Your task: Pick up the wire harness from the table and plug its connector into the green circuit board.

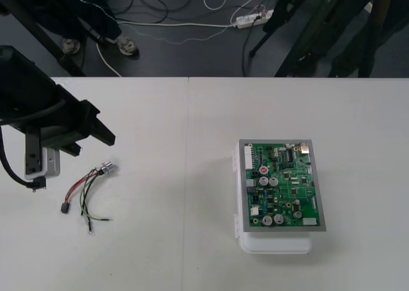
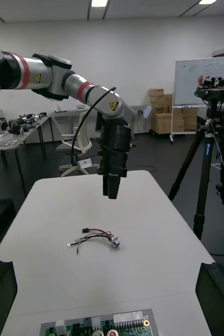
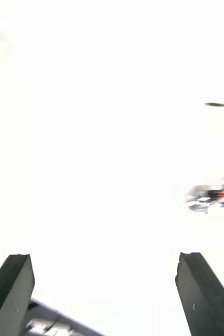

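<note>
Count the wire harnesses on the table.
1. The wire harness lies loose on the table at the robot's left side, near the open left gripper and unheld, well apart from the green circuit board. Nothing looks able to hide another.

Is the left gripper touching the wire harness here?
Apart. In the right wrist view the left gripper hangs above the table, with a plain gap between its fingertips and the wire harness lying there.
</note>
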